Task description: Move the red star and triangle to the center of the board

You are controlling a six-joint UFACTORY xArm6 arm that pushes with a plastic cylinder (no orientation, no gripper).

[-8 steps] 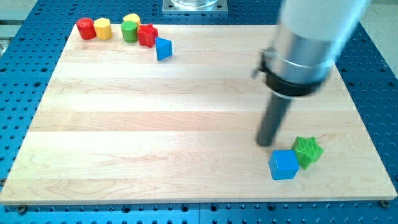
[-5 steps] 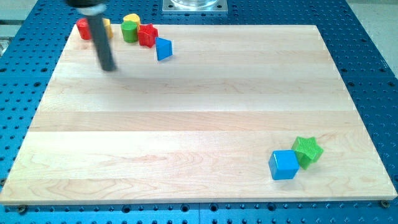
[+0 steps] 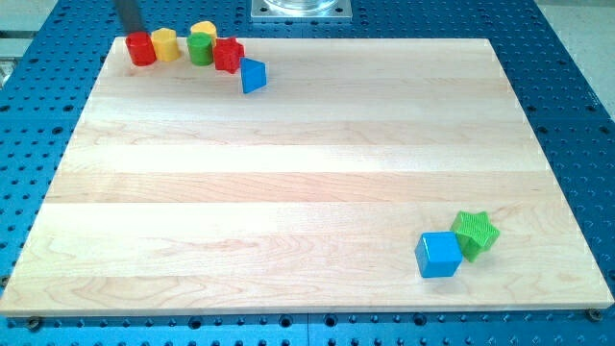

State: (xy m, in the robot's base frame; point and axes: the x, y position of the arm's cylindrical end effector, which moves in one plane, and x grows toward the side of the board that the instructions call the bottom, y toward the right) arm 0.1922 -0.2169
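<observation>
The red star [image 3: 228,54] lies near the board's top left, touching a green cylinder [image 3: 200,48] on its left. A blue triangle [image 3: 253,75] sits just below and right of the star. My tip [image 3: 135,32] is at the view's top left corner of the wooden board [image 3: 288,173], right behind a red cylinder [image 3: 142,50] and apparently touching it. The star and triangle are well to the right of my tip. Only the lower end of the rod shows.
A yellow block [image 3: 165,44] sits between the red cylinder and the green cylinder. Another yellow block [image 3: 203,29] is behind the green cylinder. A blue cube [image 3: 438,254] and a green star [image 3: 475,234] touch each other at the bottom right.
My tip swept from the bottom right, by the blue cube, across to the top left corner. The red cylinder has shifted slightly right and down, against the yellow block.
</observation>
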